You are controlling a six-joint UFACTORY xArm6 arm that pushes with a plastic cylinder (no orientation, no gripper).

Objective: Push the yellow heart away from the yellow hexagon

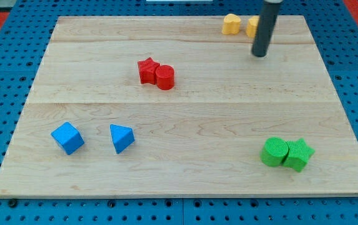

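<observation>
Yellow heart (231, 24) and yellow hexagon (252, 25) sit just beside each other at the board's top edge, the hexagon half hidden behind our rod, and we hold our tip (260, 55), a bare pincerless rod, just below them, presumably to wedge them apart.

My rod comes down from the view's top edge, near the board's far right corner, dark and close to upright. My tip (260, 55) rests on the board just inside the far edge, right of centre.
</observation>
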